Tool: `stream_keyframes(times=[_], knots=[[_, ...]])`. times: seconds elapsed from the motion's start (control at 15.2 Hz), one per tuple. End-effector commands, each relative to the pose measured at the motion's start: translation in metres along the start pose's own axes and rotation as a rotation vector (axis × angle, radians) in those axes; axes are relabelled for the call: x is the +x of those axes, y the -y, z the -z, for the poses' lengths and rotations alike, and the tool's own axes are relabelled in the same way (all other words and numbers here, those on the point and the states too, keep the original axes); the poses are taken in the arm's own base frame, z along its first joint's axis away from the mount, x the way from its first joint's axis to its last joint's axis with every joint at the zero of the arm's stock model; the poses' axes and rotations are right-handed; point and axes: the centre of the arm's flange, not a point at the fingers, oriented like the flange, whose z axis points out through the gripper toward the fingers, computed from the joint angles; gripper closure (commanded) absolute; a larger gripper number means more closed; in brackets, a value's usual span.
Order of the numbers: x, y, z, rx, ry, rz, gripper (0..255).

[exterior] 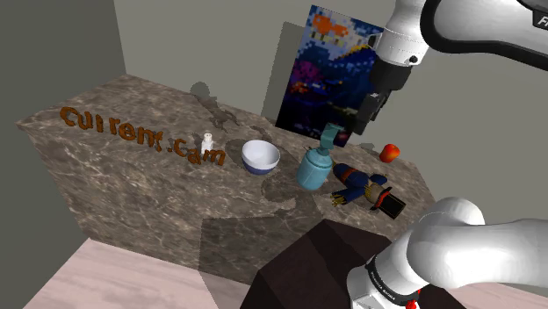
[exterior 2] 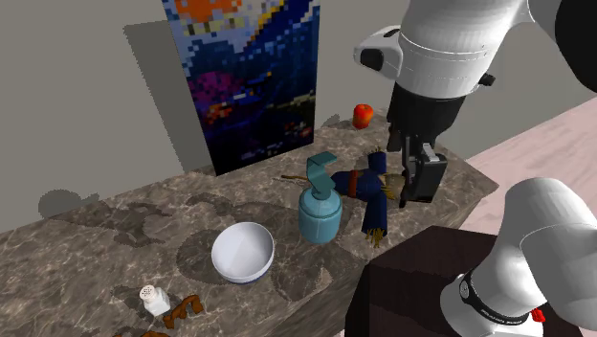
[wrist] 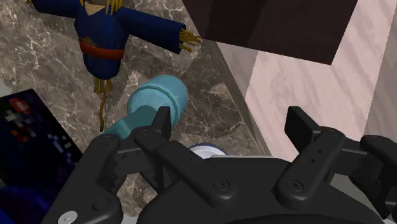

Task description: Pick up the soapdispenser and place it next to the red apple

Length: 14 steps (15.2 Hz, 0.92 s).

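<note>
Beneath grey walls [exterior: 219, 35], a veined brown counter [exterior: 132, 189] bears the teal dispenser [exterior: 313, 168]

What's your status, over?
Hand open, holding nothing. Teal soap dispenser upright on marbled counter, ungrasped. Blue scarecrow doll lies between it and red apple.

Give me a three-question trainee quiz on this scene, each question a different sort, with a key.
1. True or false: the gripper is shut on the soap dispenser.
2. Fill in: the scarecrow doll lies flat on the counter; the soap dispenser stands ____.
3. In the shoulder view the red apple sits right of the soap dispenser. What stands just left of the dispenser?
A. the bowl
B. the scarecrow doll
C. the gripper

Key: 1 false, the fingers stand apart; 2 upright; 3 A.
</note>
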Motion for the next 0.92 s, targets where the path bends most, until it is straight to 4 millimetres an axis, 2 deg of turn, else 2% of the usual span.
stream_keyframes(times=[0.0, 0.4, 0.86], knots=[[0.000, 0.000, 0.000, 0.000, 0.000, 0.000, 0], [0.026, -0.022, -0.063, -0.009, -0.101, -0.378, 0], [0.051, -0.060, -0.133, -0.019, -0.219, -0.819, 0]])
